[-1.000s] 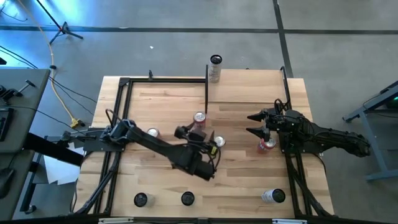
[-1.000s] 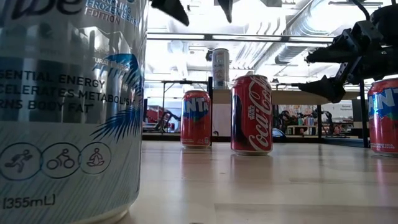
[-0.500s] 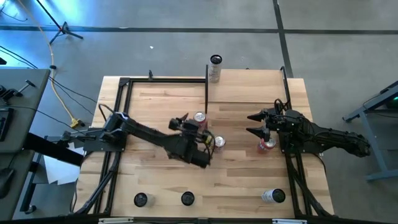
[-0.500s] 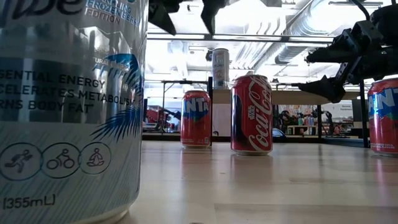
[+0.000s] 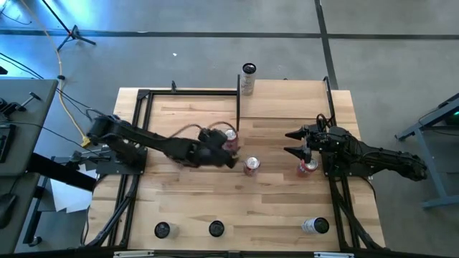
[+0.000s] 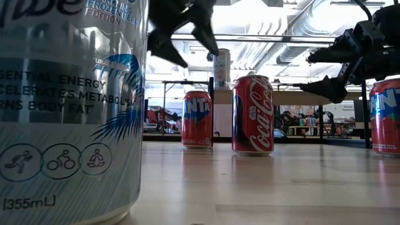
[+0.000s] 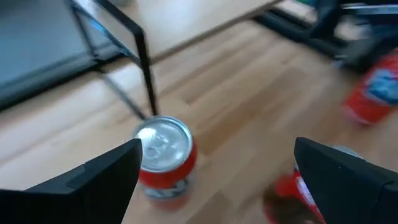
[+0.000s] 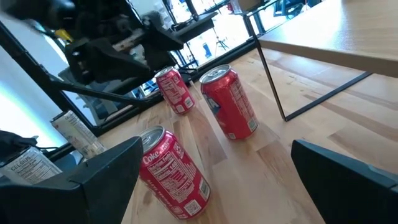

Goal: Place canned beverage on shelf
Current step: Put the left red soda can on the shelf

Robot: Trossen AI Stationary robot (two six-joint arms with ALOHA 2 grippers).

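A red can (image 5: pixel 229 136) with a silver top (image 7: pixel 163 140) stands on the plank table by the shelf's black upright (image 5: pixel 237 107). My left gripper (image 5: pixel 224 147) is open, just left of and above this can, as the low view (image 6: pixel 181 34) shows. A Coke can (image 5: pixel 251 166) stands to the can's right. The shelf (image 5: pixel 294 100), a pale board on thin black uprights, carries a silver can (image 5: pixel 248 79) at its far left corner. My right gripper (image 5: pixel 288 142) is open and empty, above and left of another red can (image 5: pixel 308 168).
Three more cans (image 5: pixel 163 229), (image 5: pixel 216 228), (image 5: pixel 315 226) stand along the table's near edge; one fills the left of the low view (image 6: pixel 69 106). Black frame rails (image 5: pixel 140 129) run along the table's left and right sides. Bare planks lie between the middle cans and the near row.
My left gripper has come down and gone toward the table's far edge, to the red can by the shelf's upright. Its arm has drawn back to the left. In the low view its open fingers have dropped from the picture's top edge toward the can.
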